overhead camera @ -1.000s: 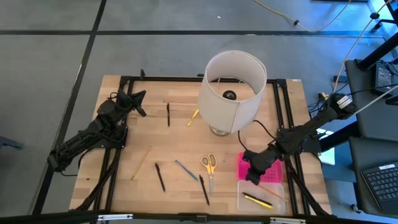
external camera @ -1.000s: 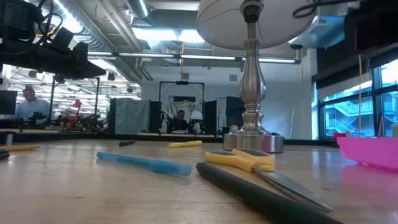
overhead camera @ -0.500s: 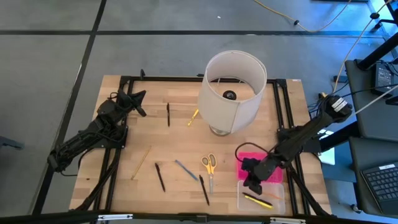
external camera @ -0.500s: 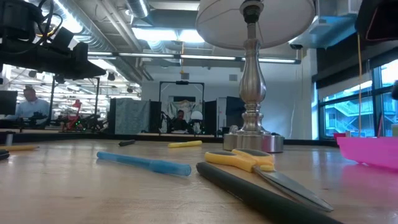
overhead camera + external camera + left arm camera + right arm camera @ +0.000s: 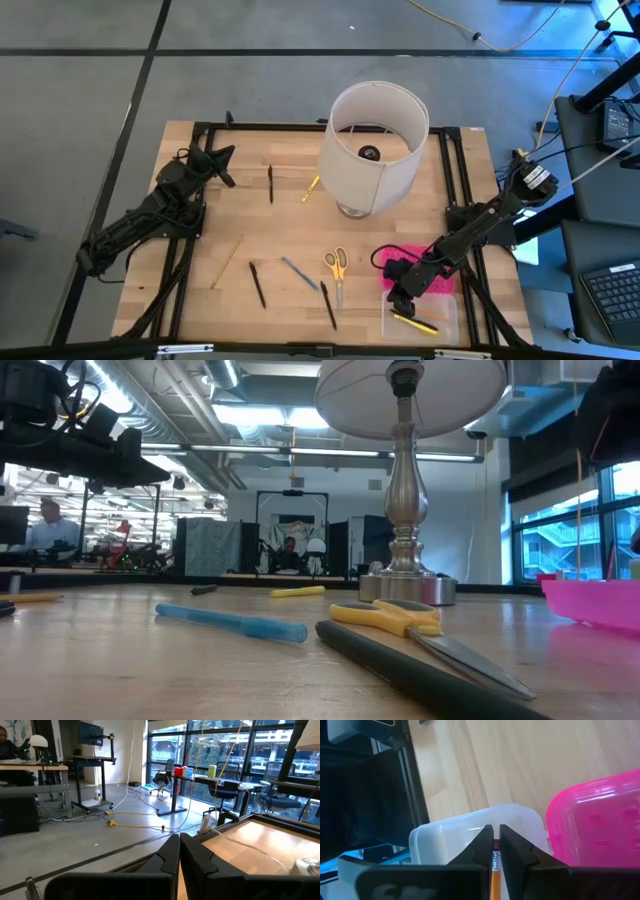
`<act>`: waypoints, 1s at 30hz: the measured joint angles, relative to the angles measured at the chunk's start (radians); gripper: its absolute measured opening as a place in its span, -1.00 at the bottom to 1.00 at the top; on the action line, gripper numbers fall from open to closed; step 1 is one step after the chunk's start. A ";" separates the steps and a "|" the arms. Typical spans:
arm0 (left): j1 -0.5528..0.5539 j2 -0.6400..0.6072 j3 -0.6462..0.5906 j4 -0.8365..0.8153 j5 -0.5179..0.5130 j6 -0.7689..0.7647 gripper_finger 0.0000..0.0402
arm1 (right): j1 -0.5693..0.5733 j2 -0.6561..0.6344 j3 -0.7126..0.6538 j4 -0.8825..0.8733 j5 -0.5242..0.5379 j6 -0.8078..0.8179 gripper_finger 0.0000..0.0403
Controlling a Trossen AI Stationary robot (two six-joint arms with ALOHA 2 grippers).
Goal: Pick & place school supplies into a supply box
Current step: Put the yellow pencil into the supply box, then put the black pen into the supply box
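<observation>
The supply box (image 5: 420, 300) sits at the near right corner of the bench (image 5: 290, 240), its clear base (image 5: 425, 318) toward the front edge and its pink lid (image 5: 415, 268) folded open behind it, toward the lamp (image 5: 372, 148). A yellow pencil (image 5: 415, 322) already lies slantwise inside the base. The right gripper (image 5: 399, 300) hangs over the base's left rim, and in the right wrist view its jaws stand narrow, nipped on a pencil (image 5: 494, 872) whose yellow shaft runs straight out between the fingers (image 5: 512, 847) toward the tray (image 5: 470, 832) just below, with the lid (image 5: 600, 822) just beside. So the drop seems to turn on one relation: the held pencil hangs nearly over the tray's edge, and its length probably needs to fall along the tray's long side to land inside, not across the wall. Outward across the bench, the remaining supplies lie well apart from the box: yellow-handled scissors (image 5: 335, 268) and a grey-blue pen (image 5: 298, 272) near the middle front, black pens (image 5: 328, 305) (image 5: 257, 283) on either side of the latter, a wooden pencil (image 5: 226, 261) farther left, another black pen (image 5: 270, 183) and a yellow piece (image 5: 311, 188) toward the back beside the lamp. The right arm is nearer the scissors; the left-hand items lie closer to the left gripper (image 5: 222, 160), which waits at the back left, fingers (image 5: 170, 857) pressed together on nothing.
</observation>
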 joint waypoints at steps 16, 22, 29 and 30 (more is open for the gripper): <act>0.000 0.000 0.000 0.002 -0.025 0.000 -0.97 | 0.000 0.007 0.000 0.009 -0.085 0.001 -0.55; 0.000 0.000 0.000 0.002 -0.023 0.000 -0.97 | 0.009 -0.034 0.000 0.008 -0.068 0.124 -0.49; 0.000 0.000 0.000 0.002 -0.022 -0.001 -0.97 | 0.039 -0.169 0.000 0.007 0.246 -0.025 -0.49; 0.000 0.000 0.000 0.002 -0.022 0.000 -0.97 | 0.039 -0.191 0.000 0.001 0.255 -0.060 -0.49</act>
